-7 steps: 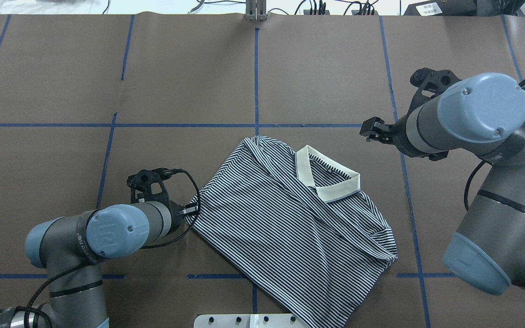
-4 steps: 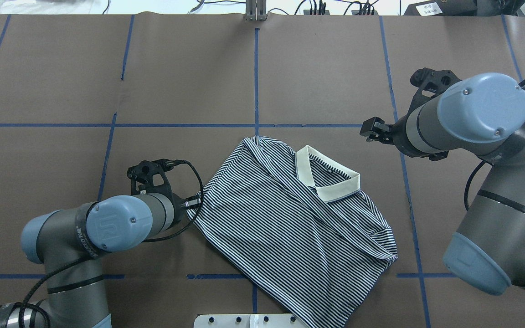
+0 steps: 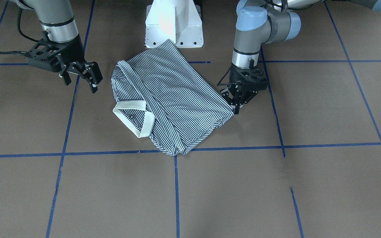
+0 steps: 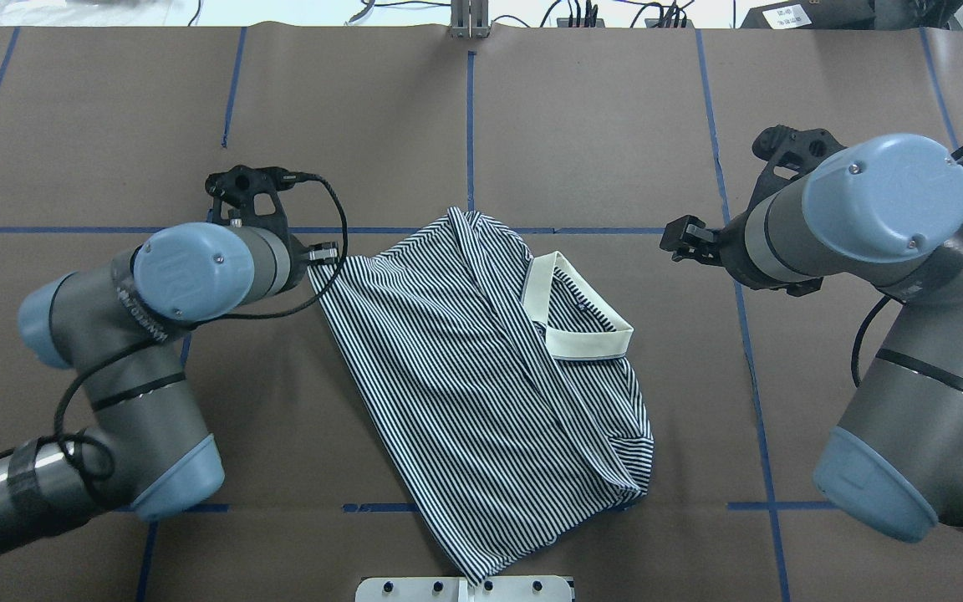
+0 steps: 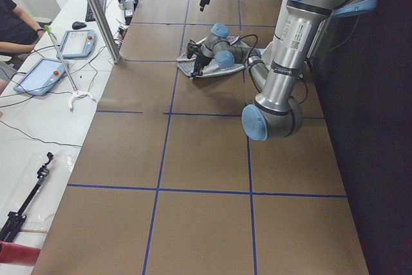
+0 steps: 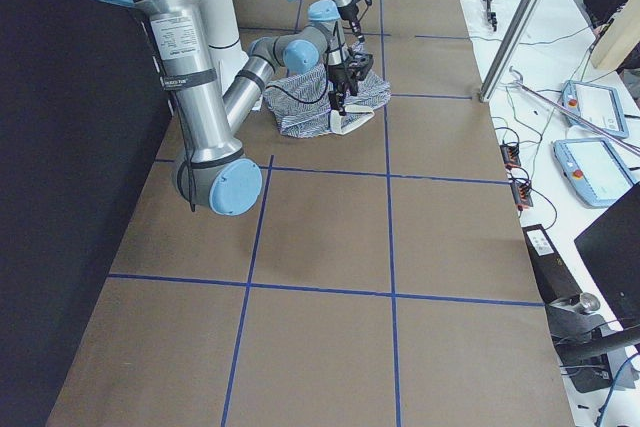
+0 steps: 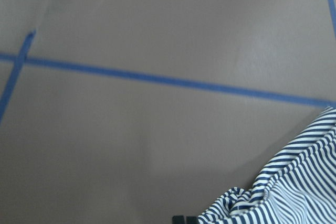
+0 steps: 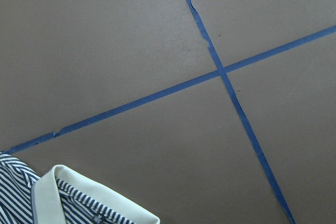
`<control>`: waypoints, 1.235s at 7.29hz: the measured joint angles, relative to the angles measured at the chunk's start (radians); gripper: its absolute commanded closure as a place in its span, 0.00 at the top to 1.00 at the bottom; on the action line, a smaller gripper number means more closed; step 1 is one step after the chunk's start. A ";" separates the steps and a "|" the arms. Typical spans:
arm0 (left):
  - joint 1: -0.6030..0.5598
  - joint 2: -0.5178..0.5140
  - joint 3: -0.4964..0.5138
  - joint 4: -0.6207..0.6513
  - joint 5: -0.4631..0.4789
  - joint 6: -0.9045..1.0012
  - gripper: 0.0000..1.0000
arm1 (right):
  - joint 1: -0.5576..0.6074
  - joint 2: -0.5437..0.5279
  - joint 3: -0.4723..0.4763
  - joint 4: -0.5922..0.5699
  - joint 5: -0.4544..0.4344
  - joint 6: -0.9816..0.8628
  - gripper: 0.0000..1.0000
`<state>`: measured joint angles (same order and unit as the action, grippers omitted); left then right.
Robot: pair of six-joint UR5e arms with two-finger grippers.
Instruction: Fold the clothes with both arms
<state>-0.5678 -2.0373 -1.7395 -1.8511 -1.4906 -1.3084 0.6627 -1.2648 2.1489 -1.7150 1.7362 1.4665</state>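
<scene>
**tabletop_lurker:** ok, overhead view, what's the left side up to?

**foldbot_fan:** The left gripper [image 4: 327, 252] is pinched tight on a corner of the polo shirt [image 4: 465, 376], at the shirt's 10 o'clock. The shirt lies folded in on itself in the middle of the brown tabletop [image 4: 615, 125], with its 6 o'clock tip over the white base plate [image 4: 398, 588]. The cream collar [image 4: 582, 339] sits toward 2 o'clock.

**tabletop_lurker:** and the right one?

**foldbot_fan:** The right gripper [image 3: 80, 82] has its fingers spread and is holding nothing. It hangs off the shirt's 2 o'clock side, clear of the cloth and close to a blue tape line [image 4: 711, 125].
</scene>
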 measured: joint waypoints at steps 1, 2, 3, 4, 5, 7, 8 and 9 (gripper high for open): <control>-0.048 -0.070 0.134 -0.083 -0.003 0.020 0.00 | 0.000 0.000 0.001 0.000 0.000 0.000 1.00; -0.093 -0.154 0.275 -0.153 -0.008 0.042 0.00 | 0.000 0.001 0.003 0.000 0.000 0.000 1.00; -0.135 -0.244 0.417 -0.213 -0.022 0.065 0.00 | -0.001 0.003 0.004 0.001 -0.002 0.000 1.00; -0.165 -0.307 0.521 -0.266 -0.045 0.077 0.21 | -0.002 0.006 0.004 0.001 -0.003 0.001 1.00; -0.180 -0.331 0.568 -0.298 -0.063 0.083 0.24 | -0.004 0.010 0.002 0.001 -0.003 0.001 1.00; -0.193 -0.270 0.524 -0.318 -0.082 0.093 0.25 | -0.018 0.072 -0.046 0.002 -0.004 0.002 1.00; -0.202 -0.195 0.424 -0.316 -0.113 0.117 0.25 | -0.041 0.137 -0.103 0.001 -0.008 0.001 1.00; -0.209 -0.111 0.300 -0.310 -0.154 0.144 0.25 | -0.071 0.187 -0.154 0.001 -0.009 -0.006 1.00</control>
<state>-0.7770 -2.1482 -1.4390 -2.1615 -1.6445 -1.1642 0.5913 -1.0774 1.9951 -1.7144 1.7268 1.4605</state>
